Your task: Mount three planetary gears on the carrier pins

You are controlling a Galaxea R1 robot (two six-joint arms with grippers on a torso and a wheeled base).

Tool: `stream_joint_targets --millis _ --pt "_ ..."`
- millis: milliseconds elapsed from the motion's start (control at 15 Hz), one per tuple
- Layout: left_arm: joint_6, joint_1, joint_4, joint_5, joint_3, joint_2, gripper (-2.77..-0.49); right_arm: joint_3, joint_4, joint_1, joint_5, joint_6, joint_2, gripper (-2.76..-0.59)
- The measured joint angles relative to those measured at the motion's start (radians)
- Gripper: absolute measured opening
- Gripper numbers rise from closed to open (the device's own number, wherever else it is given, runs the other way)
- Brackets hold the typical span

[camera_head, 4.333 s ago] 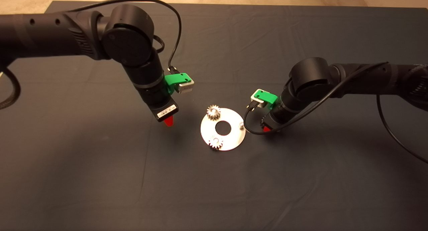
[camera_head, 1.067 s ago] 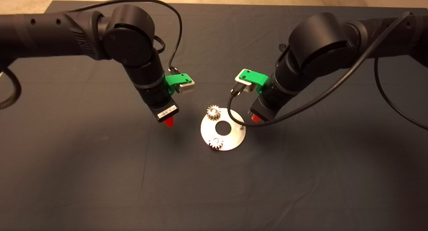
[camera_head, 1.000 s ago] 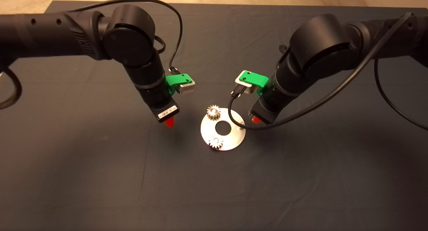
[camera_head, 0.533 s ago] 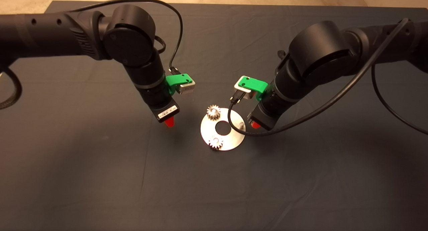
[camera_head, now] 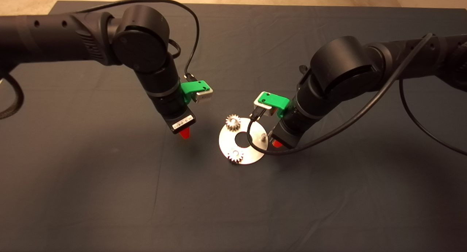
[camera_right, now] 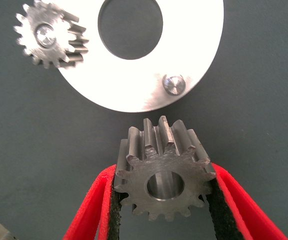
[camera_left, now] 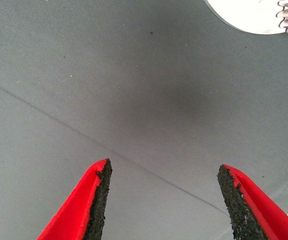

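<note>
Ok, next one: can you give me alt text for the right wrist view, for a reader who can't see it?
The right hand grips a silvery planetary gear between its red fingers, just off the rim of the shiny carrier disc on the dark mat. One bare carrier pin stands on the disc near the held gear. Another gear already sits on a pin at the disc's left edge.
</note>
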Motion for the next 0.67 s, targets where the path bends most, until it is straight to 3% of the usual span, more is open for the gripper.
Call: stream_joint_targets --millis 400,533,667 --pt "0.0 -0.011 0.0 0.0 0.0 0.0 -1.8 -0.028 0.0 -0.013 0.012 -0.003 0.029 -2.33" --pt "0.0 -0.011 -0.003 0.0 0.0 -0.003 -1.8 -0.05 -0.001 -0.037 0.009 -0.007 0.03 -2.34" --pt "0.0 -0.011 -0.003 0.0 0.0 -0.002 -1.8 -0.053 -0.002 -0.037 0.008 -0.007 0.033 -2.34"
